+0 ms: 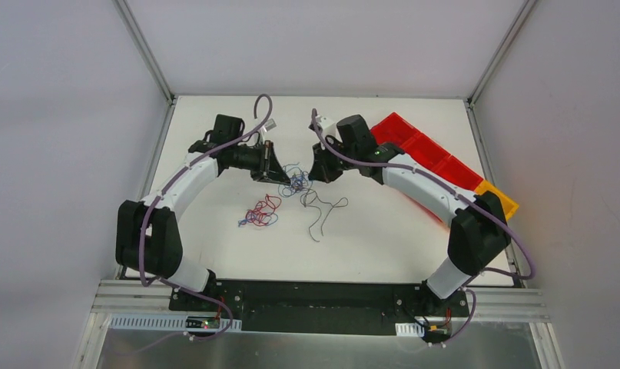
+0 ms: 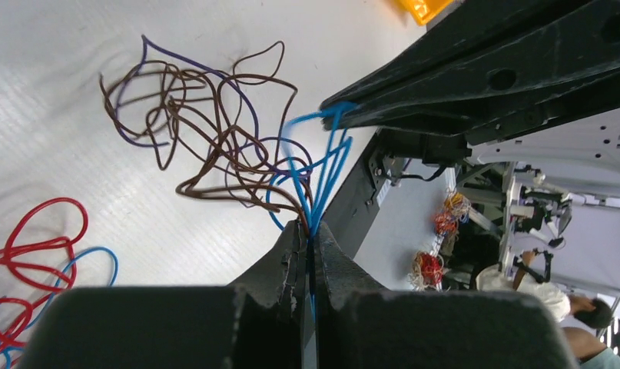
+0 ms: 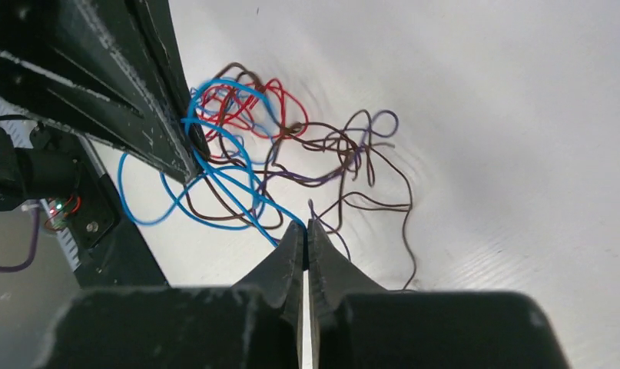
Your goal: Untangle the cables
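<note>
At mid-table the cables (image 1: 295, 181) tangle between both arms, a red-blue clump (image 1: 260, 211) lying nearer and left. The left gripper (image 2: 310, 244) pinches blue strands (image 2: 323, 178) tight; the right gripper (image 3: 305, 234) is clamped on one blue strand (image 3: 241, 188).

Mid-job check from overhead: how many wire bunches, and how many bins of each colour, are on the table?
Thin curly wire bunches: 2, a blue-and-dark tangle and a red-and-blue bunch
Red plastic bins: 3
Orange plastic bin: 1
Total: 6
</note>
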Tool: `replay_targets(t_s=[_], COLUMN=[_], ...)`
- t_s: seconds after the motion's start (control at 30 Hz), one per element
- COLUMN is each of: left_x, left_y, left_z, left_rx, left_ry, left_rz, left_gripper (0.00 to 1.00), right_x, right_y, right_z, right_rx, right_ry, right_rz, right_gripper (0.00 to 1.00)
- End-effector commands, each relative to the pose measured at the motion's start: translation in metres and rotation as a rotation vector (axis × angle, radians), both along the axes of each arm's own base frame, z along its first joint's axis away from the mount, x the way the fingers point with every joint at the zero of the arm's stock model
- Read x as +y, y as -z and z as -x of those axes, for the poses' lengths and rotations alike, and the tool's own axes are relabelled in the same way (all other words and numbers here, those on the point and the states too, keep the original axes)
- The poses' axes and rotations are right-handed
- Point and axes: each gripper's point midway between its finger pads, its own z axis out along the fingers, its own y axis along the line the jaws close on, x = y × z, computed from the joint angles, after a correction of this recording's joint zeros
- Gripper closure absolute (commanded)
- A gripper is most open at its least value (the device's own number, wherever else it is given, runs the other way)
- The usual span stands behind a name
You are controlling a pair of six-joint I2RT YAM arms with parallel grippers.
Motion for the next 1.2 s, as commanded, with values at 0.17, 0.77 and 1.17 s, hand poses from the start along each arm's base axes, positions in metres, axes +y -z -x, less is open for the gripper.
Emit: replay_targets(t_s=[0.17, 0.77, 1.17], left_x=[0.038, 0.096, 0.102], left_y=[-0.008, 0.035, 0.054], left_z=[0.013, 0.016, -0.011], left_rx=[-0.009, -0.007, 0.047], left_ry=[-0.036, -0.073, -0.171], left_rz=[-0.046, -0.235, -0.308], left_gripper=[1.00, 0.66, 0.54], right_x=[-0.119, -0.199, -0.089], right_y=[-0.021, -0.188, -0.100], right_z=[-0.063, -0.092, -0.005], right_rx=[-0.249, -0.599, -0.074], right_ry=[0.292, 0.544, 0.094], right_rz=[0.213, 0.089, -0.065], right_gripper=[1.00, 1.00, 0.43])
